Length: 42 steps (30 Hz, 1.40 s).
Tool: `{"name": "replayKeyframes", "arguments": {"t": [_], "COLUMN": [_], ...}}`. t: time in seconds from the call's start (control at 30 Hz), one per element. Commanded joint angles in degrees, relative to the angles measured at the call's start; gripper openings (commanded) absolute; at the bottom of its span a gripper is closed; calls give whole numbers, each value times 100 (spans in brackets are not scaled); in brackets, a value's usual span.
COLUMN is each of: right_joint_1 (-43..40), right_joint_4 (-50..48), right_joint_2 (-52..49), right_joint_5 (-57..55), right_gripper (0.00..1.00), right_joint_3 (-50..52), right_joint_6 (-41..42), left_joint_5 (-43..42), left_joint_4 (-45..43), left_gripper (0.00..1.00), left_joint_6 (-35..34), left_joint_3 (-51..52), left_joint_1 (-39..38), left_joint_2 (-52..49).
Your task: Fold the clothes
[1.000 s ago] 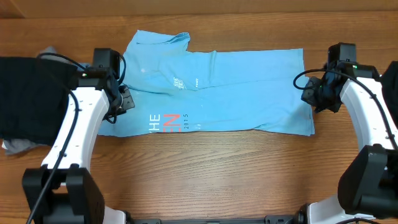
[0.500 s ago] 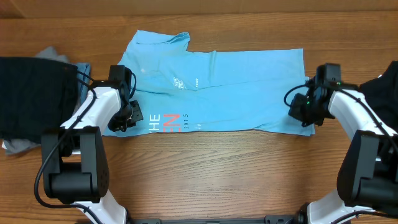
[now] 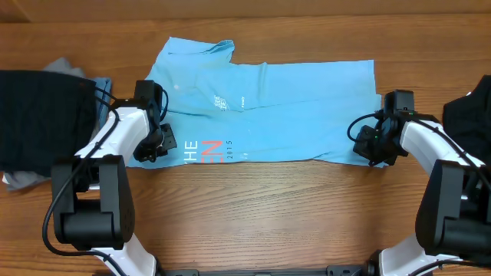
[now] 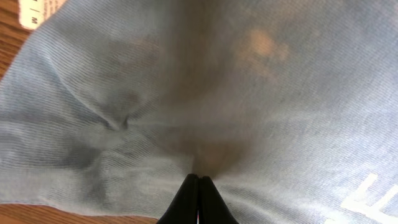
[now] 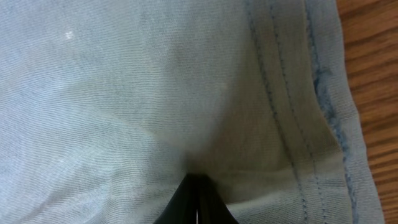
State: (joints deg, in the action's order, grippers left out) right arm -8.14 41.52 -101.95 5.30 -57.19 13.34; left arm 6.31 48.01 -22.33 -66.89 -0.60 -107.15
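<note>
We're on the sky-blue T-shirt (image 3: 291,107), lying sideways across the middle of the tabletop (image 3: 261,222), and both arms are down on its near edge. The left pincer (image 3: 152,142) sits at the shirt's near left corner, just beside the red-and-white lettering (image 3: 207,147). Its fingers are pressed together, and in the wrist view creases in the cloth run into the tips, so we read it as only pressing on the shirt. The right pincer (image 3: 373,146) is at the shirt's near hem corner, also closed, with fabric puckering at its tips just inside the stitched hem (image 5: 280,124). We'd call this smoothing before a fold. Next, both pincers need to open before they can take hold of the cloth. Whether each pincer presses on one layer or more, we can't tell. The lettering is partly lost in a fold and the small print mid-shirt is unreadable. The black garment (image 3: 38,115) left of the shirt and the dark one (image 3: 468,115) to its right are cut off at the frame edges.
</note>
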Motion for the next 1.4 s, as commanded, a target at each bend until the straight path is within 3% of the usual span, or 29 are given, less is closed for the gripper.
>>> {"name": "replayKeyframes", "arguments": {"t": [0.0, 0.67, 0.9, 1.0, 1.03, 1.13, 1.2, 1.37], "right_joint_1": [-31, -31, -28, -28, -28, -31, -31, -28], "right_joint_4": [52, 551, 1078, 1386, 1473, 1582, 1471, 767], "right_joint_2": [-63, -61, -37, -37, -37, -37, -37, -50], "right_joint_5": [-638, -1082, -774, -509, -472, -479, -483, -520], "right_gripper": [4, 4, 6, 39, 46, 76, 86, 98], "right_joint_3": [166, 155, -905, -1729, -1987, -2629, -2933, -3047], "right_joint_6": [63, 479, 472, 470, 468, 466, 424, 297], "left_joint_5": [-173, -142, -149, -179, -225, -527, -848, -1563], "left_joint_4": [92, 994, 1523, 1906, 1996, 2111, 2090, 1696], "left_gripper": [4, 4, 4, 4, 9, 38, 69, 74], "left_joint_6": [46, 46, 0, 2, 4, 138, 365, 1185], "left_joint_3": [11, -52, -1102, -1954, -2218, -2918, -3263, -3460], "left_joint_1": [55, 57, 57, 52, 52, 55, 55, 59], "left_joint_2": [-74, -66, 254, 520, 592, 732, 752, 715]}}
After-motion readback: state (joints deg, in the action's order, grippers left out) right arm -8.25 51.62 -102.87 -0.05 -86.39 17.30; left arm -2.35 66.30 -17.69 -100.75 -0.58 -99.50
